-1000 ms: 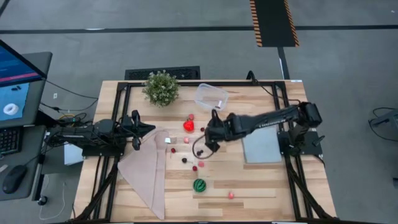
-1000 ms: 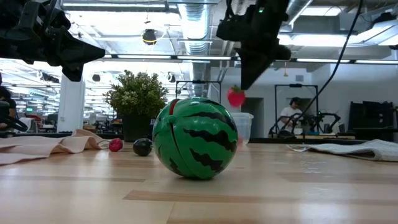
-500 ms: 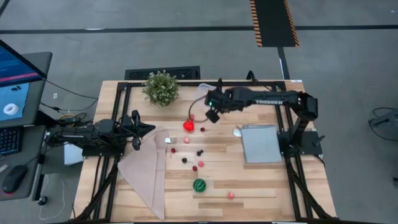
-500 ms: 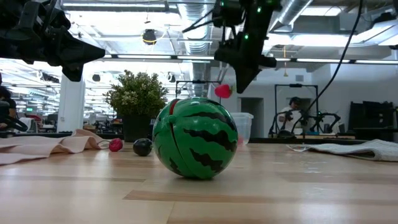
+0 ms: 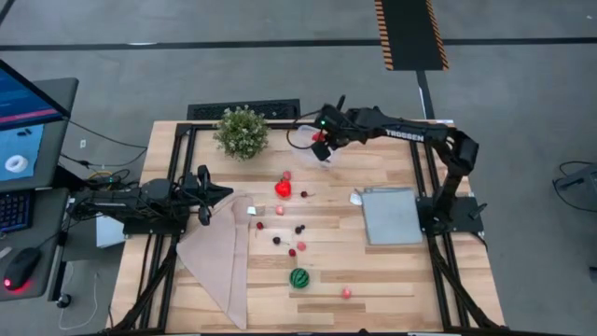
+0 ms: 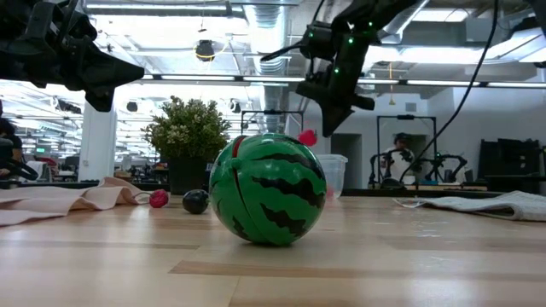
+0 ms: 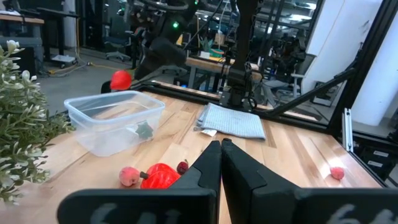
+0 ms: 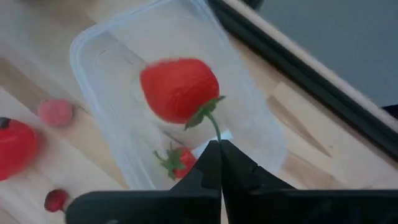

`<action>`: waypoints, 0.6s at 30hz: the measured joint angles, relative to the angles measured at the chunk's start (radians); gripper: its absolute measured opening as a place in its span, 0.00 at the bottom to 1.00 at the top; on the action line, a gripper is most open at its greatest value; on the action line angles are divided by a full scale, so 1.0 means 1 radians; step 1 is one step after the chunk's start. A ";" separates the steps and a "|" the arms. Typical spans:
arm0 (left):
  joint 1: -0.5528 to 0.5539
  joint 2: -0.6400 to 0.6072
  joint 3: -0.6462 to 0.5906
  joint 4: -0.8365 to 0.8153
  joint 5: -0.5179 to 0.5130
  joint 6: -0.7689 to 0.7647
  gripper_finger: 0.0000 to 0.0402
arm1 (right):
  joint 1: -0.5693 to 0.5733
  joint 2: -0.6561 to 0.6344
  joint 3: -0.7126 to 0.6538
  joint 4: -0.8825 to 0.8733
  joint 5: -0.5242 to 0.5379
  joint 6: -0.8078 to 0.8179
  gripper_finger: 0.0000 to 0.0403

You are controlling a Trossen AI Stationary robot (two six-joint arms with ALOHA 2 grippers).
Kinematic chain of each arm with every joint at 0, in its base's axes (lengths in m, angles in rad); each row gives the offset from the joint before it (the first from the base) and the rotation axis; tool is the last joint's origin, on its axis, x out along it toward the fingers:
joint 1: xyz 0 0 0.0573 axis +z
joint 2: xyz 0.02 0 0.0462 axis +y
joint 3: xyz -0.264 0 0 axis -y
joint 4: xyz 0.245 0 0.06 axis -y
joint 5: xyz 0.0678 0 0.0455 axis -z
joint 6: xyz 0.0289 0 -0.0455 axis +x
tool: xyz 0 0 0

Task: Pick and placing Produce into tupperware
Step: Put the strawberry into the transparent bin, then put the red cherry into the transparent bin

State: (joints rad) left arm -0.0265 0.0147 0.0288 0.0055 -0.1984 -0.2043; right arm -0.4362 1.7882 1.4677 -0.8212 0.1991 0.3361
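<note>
Table (image 5: pixel 392 271): wooden, toy fruit scattered.
Right gripper (image 8: pixel 219 149): pinched a strawberry (image 8: pixel 179 89) stem above the tub (image 8: pixel 242 112).
Left gripper (image 7: pixel 221 151): clenched, empty.
Risk: the thin stem hold probably could slip early, missing the tub.

A robotics laboratory inside an open industrial hall: a wooden table (image 5: pixel 373 271) on a black metal frame (image 5: pixel 187 131) stands on a grey concrete floor (image 5: pixel 522 84), with a yellow-and-black hazard strip (image 5: pixel 410 34) marked on the floor beyond the table. Beside the table, a monitor (image 5: pixel 23 121), keyboard (image 5: pixel 11 211) and mouse (image 5: pixel 20 271) form an operator's station. Exposed ceiling ducts (image 6: pixel 264 26) and strip lights run overhead, and beyond the table a person (image 6: pixel 397 159) sits at another robot bench.
</note>
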 joint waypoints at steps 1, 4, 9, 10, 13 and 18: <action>0.000 0.000 0.000 0.000 0.000 0.000 0.00 | 0.001 0.000 -0.007 0.010 -0.015 -0.003 0.03; 0.000 0.000 0.000 0.000 0.000 0.000 0.00 | 0.007 0.000 -0.018 0.042 -0.021 -0.004 0.03; 0.000 0.000 0.000 0.000 0.000 0.001 0.00 | 0.012 0.000 -0.033 0.056 -0.020 0.004 0.10; 0.000 0.000 0.000 0.000 0.000 0.001 0.00 | 0.012 0.000 -0.033 0.057 -0.020 0.004 0.10; 0.000 0.000 0.000 0.000 0.000 0.001 0.00 | 0.015 0.000 -0.034 0.071 -0.020 0.004 0.09; 0.000 0.000 0.000 0.000 0.000 0.012 0.00 | 0.018 0.000 -0.034 0.078 -0.020 0.004 0.06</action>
State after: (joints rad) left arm -0.0265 0.0147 0.0288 0.0055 -0.1986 -0.1924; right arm -0.4183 1.7882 1.4338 -0.7429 0.1791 0.3397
